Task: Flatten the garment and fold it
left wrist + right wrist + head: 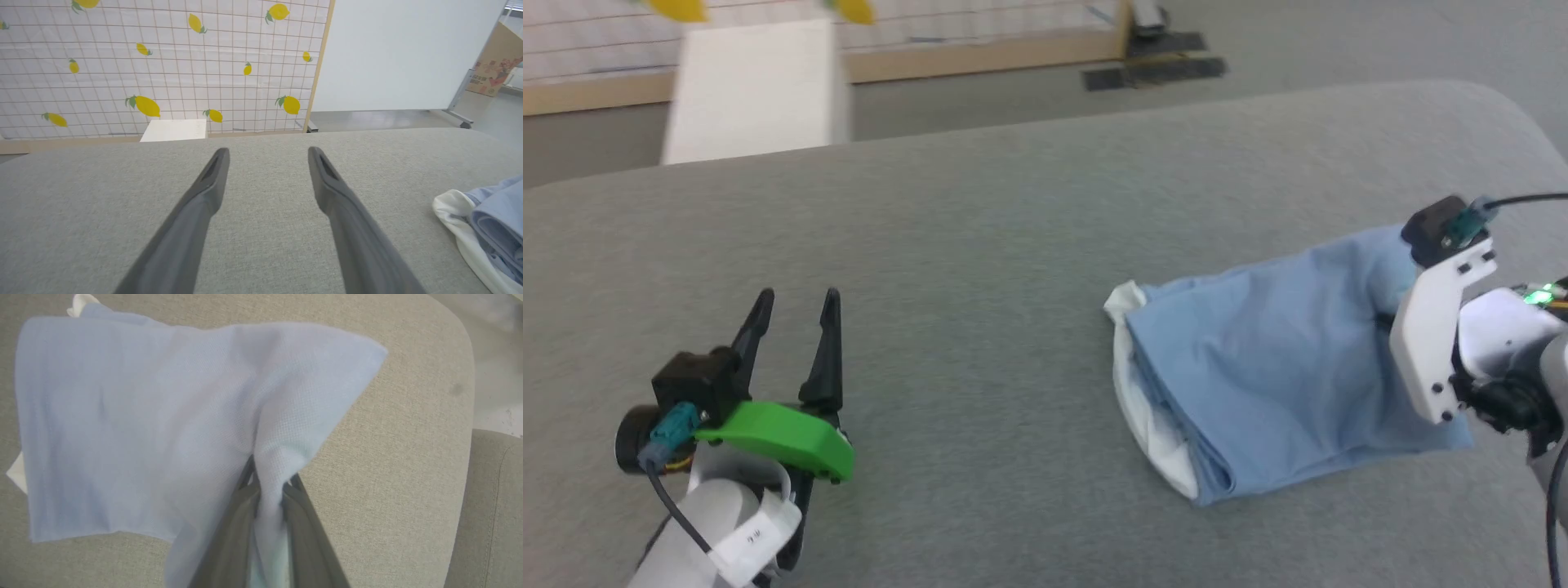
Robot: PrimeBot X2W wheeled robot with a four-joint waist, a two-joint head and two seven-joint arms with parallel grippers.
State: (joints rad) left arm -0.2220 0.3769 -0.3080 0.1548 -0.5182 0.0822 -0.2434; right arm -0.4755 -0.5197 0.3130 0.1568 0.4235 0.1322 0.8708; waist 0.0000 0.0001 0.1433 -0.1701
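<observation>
Grey fabric pad (980, 245) is the work surface. Behind its far edge are a lemon-print grid screen (163, 61), a plain white panel (408, 53), a white box (756, 90) on the floor, and a cardboard box (494, 61) far off to the right.

Garment (1258, 359) sits on the right half of the pad, toward its right edge and well apart from the left arm. It is a light-blue knit, bunched into a rough multi-layer fold, not flat. White trim (1152, 425) pokes out along the side that faces the pad's middle. In the left wrist view, stacked blue layers over white show at the lower right (490, 220).

Right gripper (269, 486) is at the garment's right end, with its jaws nearly closed on a pinch of blue cloth. The fabric rises in a ridge between the fingers (233, 522) and fans out from there over the pad. One loose corner of the cloth (367, 351) points toward the pad's rounded corner. A second grey cushion (490, 506) sits just past that edge. In the head view the wrist mount hides the fingers.

Left gripper (798, 294) is over bare pad on the left half, with its jaws spread wide and nothing between them. The fingertips (222, 153) point at the far edge.
</observation>
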